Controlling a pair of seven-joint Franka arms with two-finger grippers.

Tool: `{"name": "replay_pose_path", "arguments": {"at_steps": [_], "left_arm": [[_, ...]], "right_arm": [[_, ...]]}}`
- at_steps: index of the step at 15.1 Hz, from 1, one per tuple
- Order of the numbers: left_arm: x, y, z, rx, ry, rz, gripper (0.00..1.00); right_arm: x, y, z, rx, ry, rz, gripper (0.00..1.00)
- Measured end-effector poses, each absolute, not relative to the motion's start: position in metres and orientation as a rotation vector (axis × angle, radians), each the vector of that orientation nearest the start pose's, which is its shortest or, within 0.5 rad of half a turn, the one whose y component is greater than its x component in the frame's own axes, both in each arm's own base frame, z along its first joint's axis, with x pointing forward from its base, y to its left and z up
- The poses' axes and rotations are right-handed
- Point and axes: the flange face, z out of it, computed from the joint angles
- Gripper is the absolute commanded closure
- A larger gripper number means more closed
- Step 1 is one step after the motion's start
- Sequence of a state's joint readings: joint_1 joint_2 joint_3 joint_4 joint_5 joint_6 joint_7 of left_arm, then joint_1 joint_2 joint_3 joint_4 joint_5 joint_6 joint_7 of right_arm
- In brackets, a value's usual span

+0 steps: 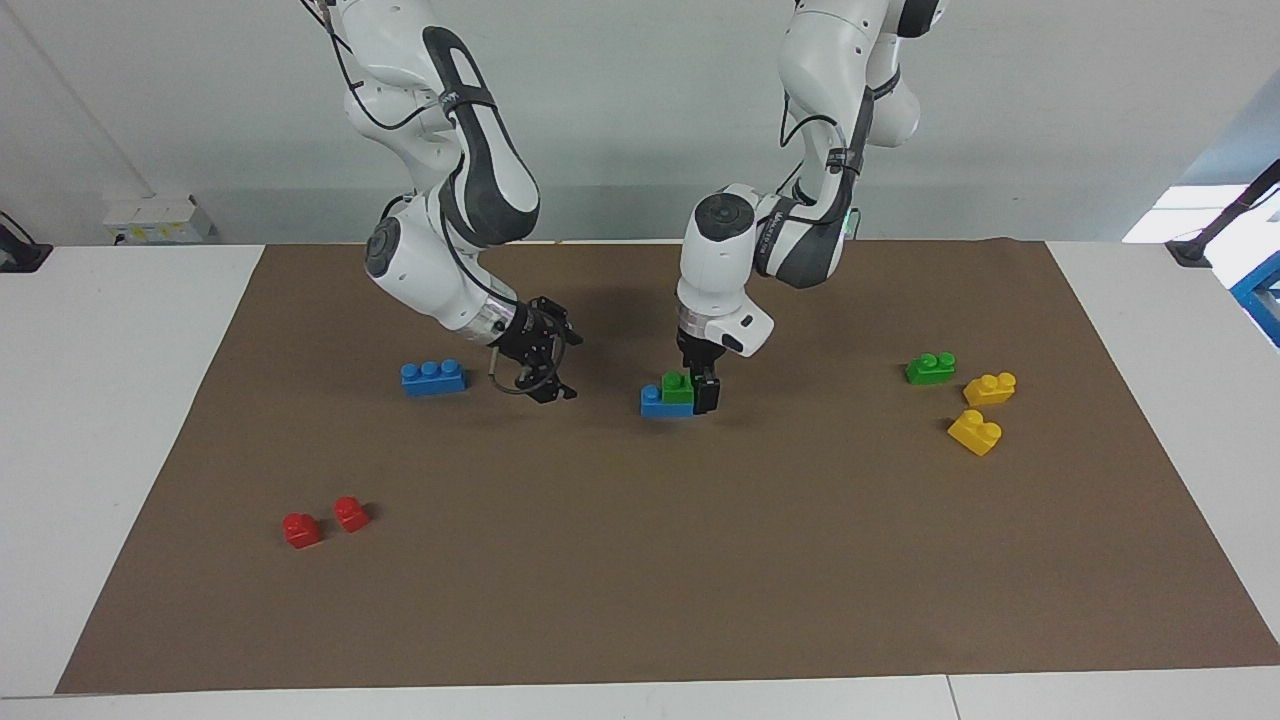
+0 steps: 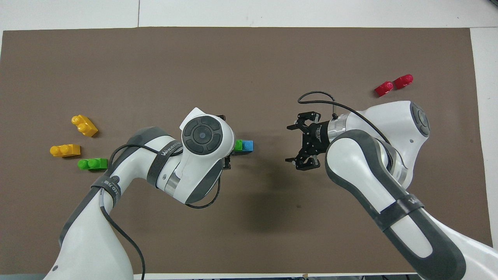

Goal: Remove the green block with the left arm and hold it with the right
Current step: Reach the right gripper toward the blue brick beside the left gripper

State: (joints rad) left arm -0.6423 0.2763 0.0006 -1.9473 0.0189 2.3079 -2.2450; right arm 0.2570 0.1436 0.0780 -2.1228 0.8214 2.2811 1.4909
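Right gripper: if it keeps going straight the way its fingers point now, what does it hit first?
Probably the blue block carrying the green block, mid-mat. The right gripper, open, points at that stack with only bare mat between; height is hard to judge. The left gripper is already at the green block.

Green block (image 1: 678,388) atop blue brick (image 1: 655,401)
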Motion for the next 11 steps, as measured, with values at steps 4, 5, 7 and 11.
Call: {"name": "replay_pose_path", "arguments": {"at_steps": [4,5,7,11], "left_arm": [[0.495,-0.369,0.347,2.139,2.184,0.039,0.0],[0.495,-0.369,0.347,2.138,2.184,0.039,0.0],[0.495,-0.369,0.347,2.136,2.183,0.04,0.0],[0.496,-0.368,0.347,2.134,2.184,0.04,0.0]], "right_arm": [[0.53,0.216,0.327,-1.763,2.03,0.657,0.03],[0.53,0.218,0.32,-1.763,2.037,0.647,0.03],[0.53,0.226,0.307,-1.741,2.052,0.628,0.03],[0.527,0.249,0.292,-1.723,2.053,0.587,0.03]]}}
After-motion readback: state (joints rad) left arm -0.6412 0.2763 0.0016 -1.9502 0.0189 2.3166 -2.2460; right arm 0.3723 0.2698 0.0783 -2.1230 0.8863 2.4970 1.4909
